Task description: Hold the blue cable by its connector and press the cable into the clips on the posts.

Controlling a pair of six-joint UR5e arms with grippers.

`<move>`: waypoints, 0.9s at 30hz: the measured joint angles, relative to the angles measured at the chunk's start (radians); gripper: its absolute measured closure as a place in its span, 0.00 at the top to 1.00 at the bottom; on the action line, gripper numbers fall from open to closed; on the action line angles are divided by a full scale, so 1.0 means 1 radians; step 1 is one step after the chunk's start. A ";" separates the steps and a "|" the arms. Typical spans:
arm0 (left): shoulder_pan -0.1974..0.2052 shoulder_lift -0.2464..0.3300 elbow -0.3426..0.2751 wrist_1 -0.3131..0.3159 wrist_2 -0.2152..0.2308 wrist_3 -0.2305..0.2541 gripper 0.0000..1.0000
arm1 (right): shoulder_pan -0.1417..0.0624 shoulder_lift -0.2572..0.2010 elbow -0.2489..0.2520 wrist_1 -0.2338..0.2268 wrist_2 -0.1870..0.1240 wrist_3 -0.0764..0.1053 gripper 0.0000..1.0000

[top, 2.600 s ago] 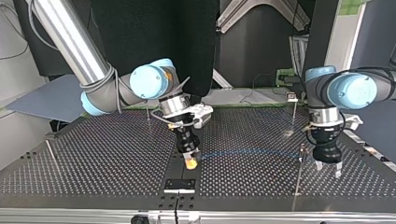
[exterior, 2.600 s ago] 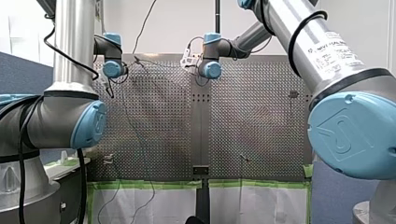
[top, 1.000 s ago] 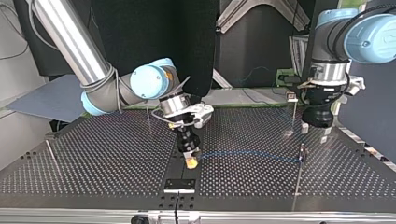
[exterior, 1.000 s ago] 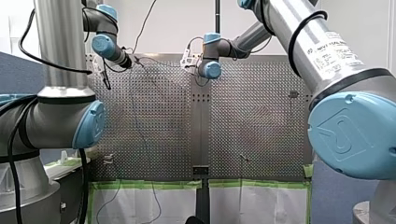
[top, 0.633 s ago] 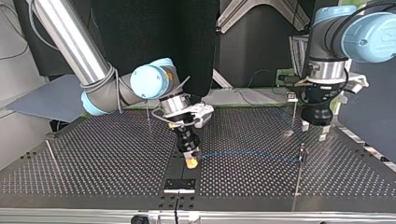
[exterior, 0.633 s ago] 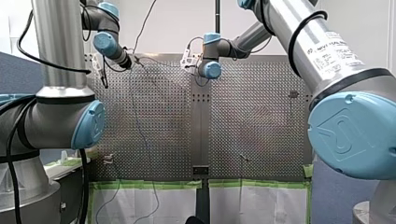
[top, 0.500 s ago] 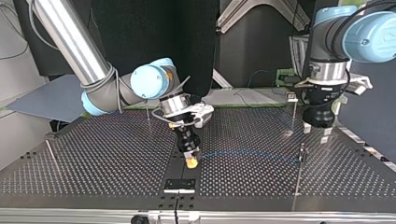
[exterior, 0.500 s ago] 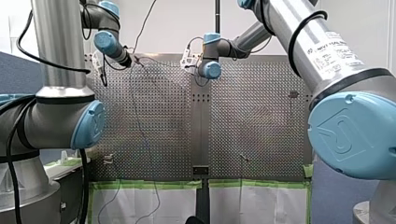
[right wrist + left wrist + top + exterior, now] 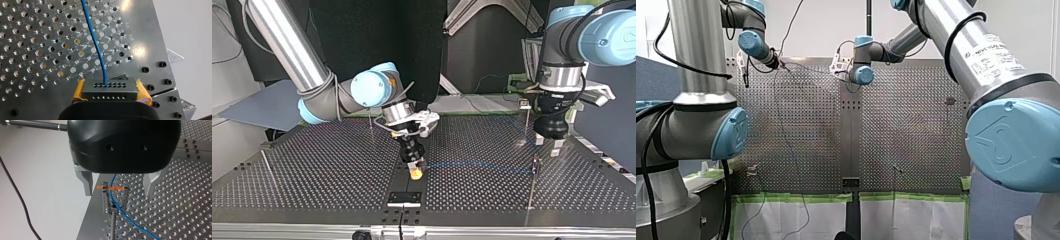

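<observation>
Quick look from my end: my right gripper is clamped on the grey connector, with the yellow pads pinching it from both sides. It sits low over the perforated table, near the middle in the top view. The blue cable comes out of the connector's middle and heads straight ahead of the gripper. In the top view it runs off toward 3 o'clock, low over the holes, to a thin post. My left gripper hangs right above that post, metal fingers spread wide and gripping nothing. In the top view it's at about 1 o'clock from the post's tip. The clip on the post has two uprights with an orange strip across the top, and the cable passes down between them. Can't tell if it's fully seated.
</observation>
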 joint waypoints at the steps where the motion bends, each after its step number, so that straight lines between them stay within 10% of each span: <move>1: -0.001 0.000 0.001 0.000 0.000 0.007 1.00 | 0.000 0.000 0.000 0.002 0.000 -0.002 0.00; 14: -0.005 -0.001 0.005 0.000 0.018 0.116 1.00 | -0.002 0.000 0.001 0.007 -0.001 -0.012 0.00; 27: -0.005 -0.001 0.006 0.000 0.029 0.121 1.00 | -0.002 0.000 0.002 0.009 0.000 -0.013 0.00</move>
